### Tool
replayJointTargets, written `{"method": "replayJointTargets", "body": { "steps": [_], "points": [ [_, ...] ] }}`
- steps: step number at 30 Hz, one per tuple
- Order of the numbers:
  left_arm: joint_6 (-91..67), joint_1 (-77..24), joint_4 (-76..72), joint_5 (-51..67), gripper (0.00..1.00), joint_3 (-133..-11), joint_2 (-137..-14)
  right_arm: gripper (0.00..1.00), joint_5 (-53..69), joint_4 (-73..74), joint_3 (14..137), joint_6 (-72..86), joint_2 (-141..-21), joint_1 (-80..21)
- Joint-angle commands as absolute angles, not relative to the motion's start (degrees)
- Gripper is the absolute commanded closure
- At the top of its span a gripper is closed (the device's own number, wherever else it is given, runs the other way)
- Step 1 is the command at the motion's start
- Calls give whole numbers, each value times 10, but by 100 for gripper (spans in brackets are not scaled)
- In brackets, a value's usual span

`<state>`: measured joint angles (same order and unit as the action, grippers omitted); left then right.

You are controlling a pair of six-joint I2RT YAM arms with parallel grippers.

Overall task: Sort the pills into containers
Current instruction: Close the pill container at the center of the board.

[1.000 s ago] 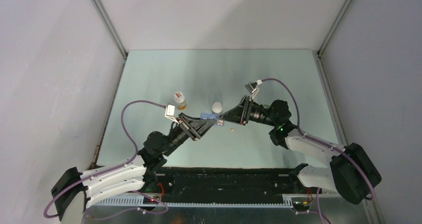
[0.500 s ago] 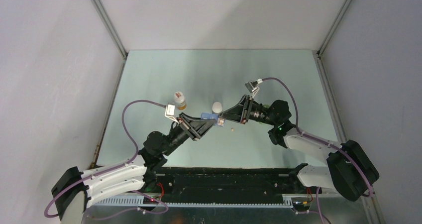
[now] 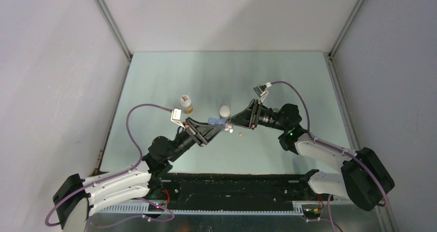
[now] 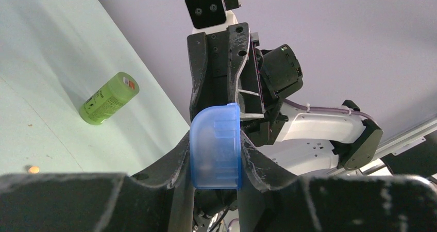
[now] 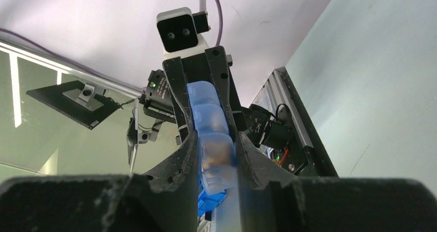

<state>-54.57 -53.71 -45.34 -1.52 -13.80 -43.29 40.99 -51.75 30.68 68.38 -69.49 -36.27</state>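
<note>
Enclosed by grey walls, a pale green desk. Above its middle, left gripper and right gripper tip to tip, each clenched on one end of a translucent blue rectangular plastic pill box, held off the desk. Far right, a lime-green round bottle standing upright. Beyond the box, a white-capped amber bottle and a small white round bottle. Near right of the box, one tiny round orange-yellow pill on the desk.
</note>
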Motion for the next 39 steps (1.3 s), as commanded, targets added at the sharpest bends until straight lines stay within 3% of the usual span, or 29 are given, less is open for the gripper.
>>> {"method": "replayJointTargets", "body": {
  "steps": [1,2,6,12,16,21,39],
  "points": [
    [-537,-536,-437,-11,88,-157,-429,100,370,-459,326,699,-659,-368],
    [-537,-536,-438,-9,77,-158,-432,100,362,-449,326,707,-651,-371],
    [-540,-536,-445,-5,50,-160,-438,100,316,-411,324,735,-636,-389],
    [-549,-536,-456,-4,30,-156,-445,100,261,-417,303,796,-631,-403],
    [-561,-537,-465,-4,26,-153,-446,100,240,-413,298,804,-630,-413],
    [-592,-536,-456,-4,27,-158,-455,100,225,-421,298,803,-642,-426],
    [-721,-527,-465,-17,66,-140,-474,100,177,-348,296,763,-640,-453]
  ]
}}
